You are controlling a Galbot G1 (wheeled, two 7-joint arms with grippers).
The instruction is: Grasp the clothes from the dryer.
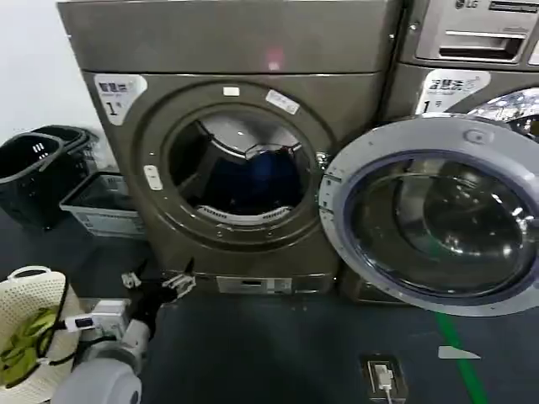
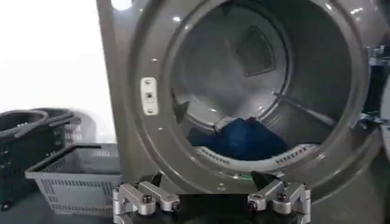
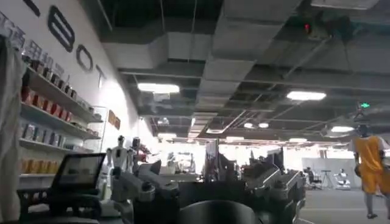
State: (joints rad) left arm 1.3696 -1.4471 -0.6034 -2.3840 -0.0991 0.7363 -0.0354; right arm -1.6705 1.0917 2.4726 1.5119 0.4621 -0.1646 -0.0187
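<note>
Left pincer hangs low before the dryer, just under the drum mouth, its fingers spread and holding nothing. Inside, the clothes lie as a dark navy heap on the drum's bottom, close behind the front lip. The glass door stands swung open toward the robot's right. Right pincer points away into the room; whether it is spread cannot be told. Likely risks: the fingers catching the drum lip on the way in, or pinching only a loose fold so the heap slips free.
</note>
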